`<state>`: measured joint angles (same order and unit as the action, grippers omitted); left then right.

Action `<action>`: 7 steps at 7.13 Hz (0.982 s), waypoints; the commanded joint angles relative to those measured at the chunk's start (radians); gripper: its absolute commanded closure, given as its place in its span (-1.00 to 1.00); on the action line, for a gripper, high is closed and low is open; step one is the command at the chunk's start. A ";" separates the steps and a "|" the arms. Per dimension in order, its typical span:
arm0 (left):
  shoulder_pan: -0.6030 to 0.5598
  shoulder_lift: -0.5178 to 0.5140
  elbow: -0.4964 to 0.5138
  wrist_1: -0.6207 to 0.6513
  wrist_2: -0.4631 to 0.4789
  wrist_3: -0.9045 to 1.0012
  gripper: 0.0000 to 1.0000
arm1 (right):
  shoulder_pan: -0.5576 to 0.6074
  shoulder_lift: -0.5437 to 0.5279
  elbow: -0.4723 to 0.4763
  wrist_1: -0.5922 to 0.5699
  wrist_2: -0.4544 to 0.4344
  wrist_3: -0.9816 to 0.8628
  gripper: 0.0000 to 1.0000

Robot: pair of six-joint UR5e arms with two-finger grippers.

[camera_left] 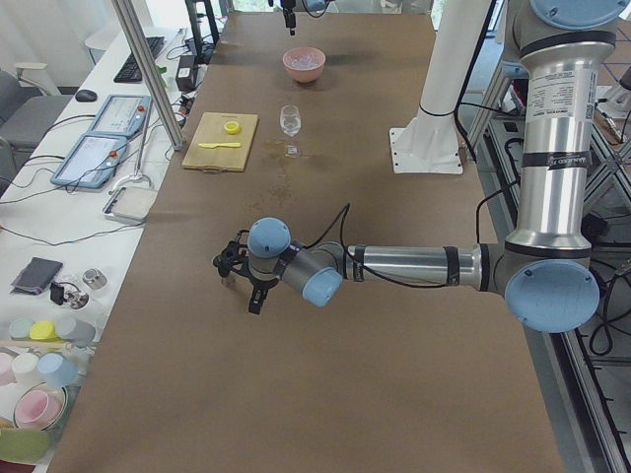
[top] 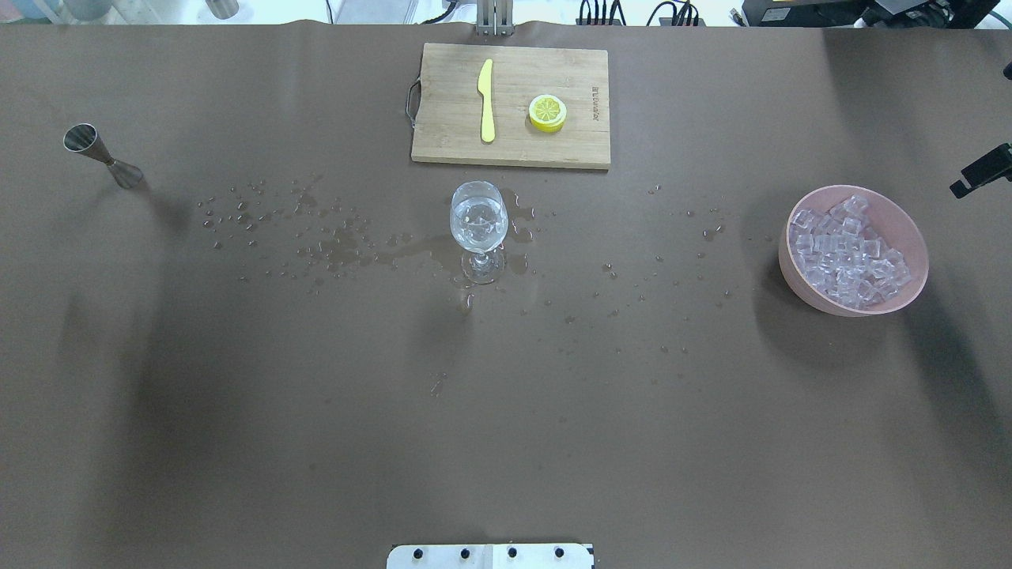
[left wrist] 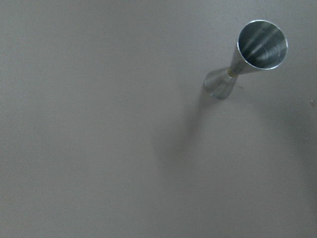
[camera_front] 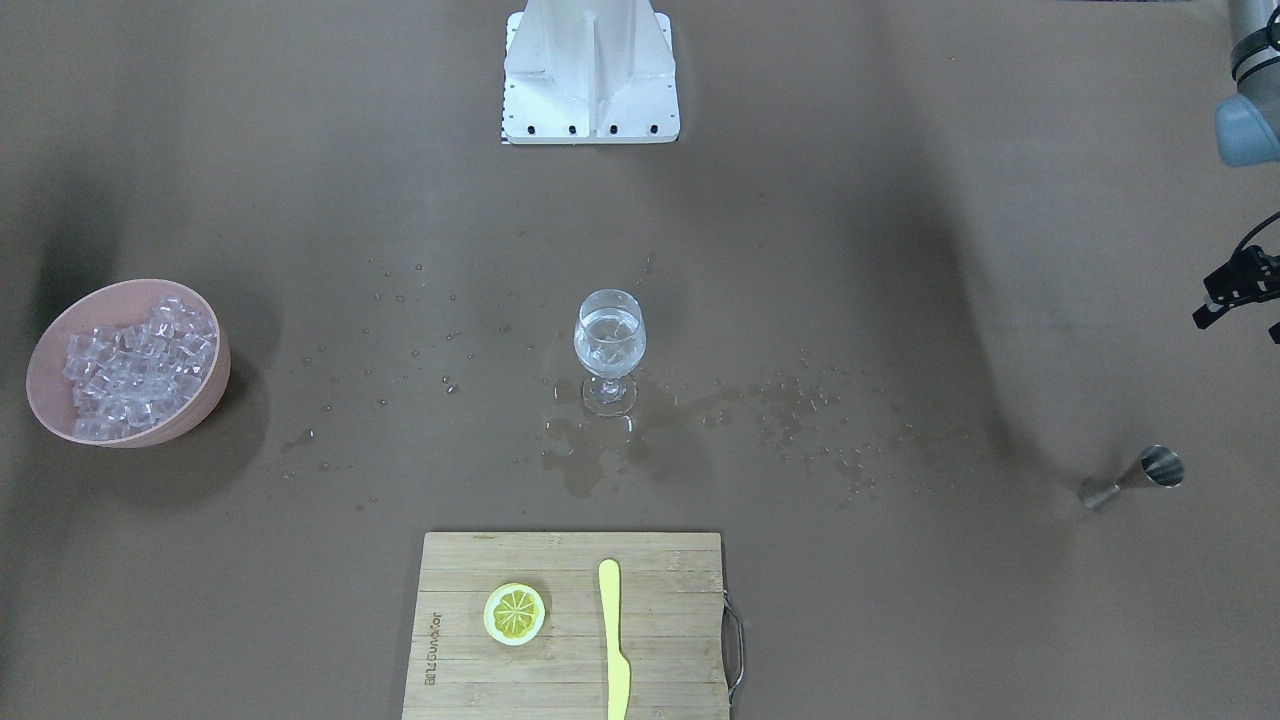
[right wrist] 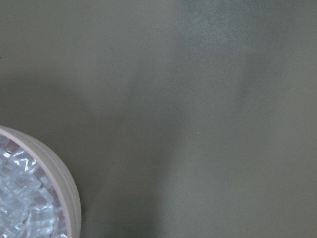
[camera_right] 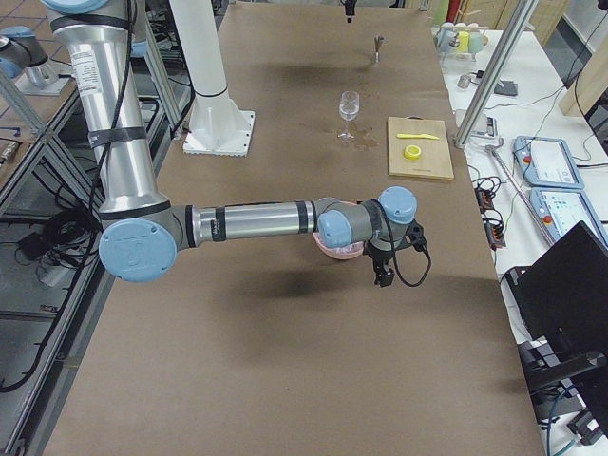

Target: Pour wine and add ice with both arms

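Observation:
A wine glass (camera_front: 609,345) stands upright mid-table with clear wine (top: 477,220) in its bowl; I cannot tell if cubes lie in it. The ice (camera_front: 135,365) fills a pink bowl (top: 909,237) on my right side. A steel jigger (camera_front: 1135,478) stands on my left side and looks empty in the left wrist view (left wrist: 247,54). My left gripper (camera_front: 1245,318) hovers at the table's end beyond the jigger, open and holding nothing. My right gripper (camera_right: 397,258) hangs just past the bowl, open and empty; one finger (top: 984,170) shows at the overhead view's edge.
A wooden cutting board (camera_front: 560,690) at the operators' side carries a lemon slice (camera_front: 514,613) and a yellow knife (camera_front: 614,640). A puddle (camera_front: 590,450) and scattered droplets wet the mat around the glass. The white base block (camera_front: 590,75) stands behind it.

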<state>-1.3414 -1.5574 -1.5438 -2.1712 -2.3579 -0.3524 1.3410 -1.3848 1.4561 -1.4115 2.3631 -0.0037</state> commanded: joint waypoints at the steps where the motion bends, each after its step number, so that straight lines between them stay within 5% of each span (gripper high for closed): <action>1: -0.001 -0.024 -0.006 -0.004 0.002 0.001 -0.96 | 0.001 -0.002 -0.002 0.000 0.001 -0.001 -1.00; 7: -0.050 0.002 -0.021 -0.045 0.003 0.010 -0.96 | 0.027 -0.034 0.013 0.000 0.019 -0.001 -1.00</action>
<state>-1.3838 -1.5670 -1.5633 -2.2168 -2.3551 -0.3431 1.3632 -1.4185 1.4675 -1.4113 2.3773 -0.0046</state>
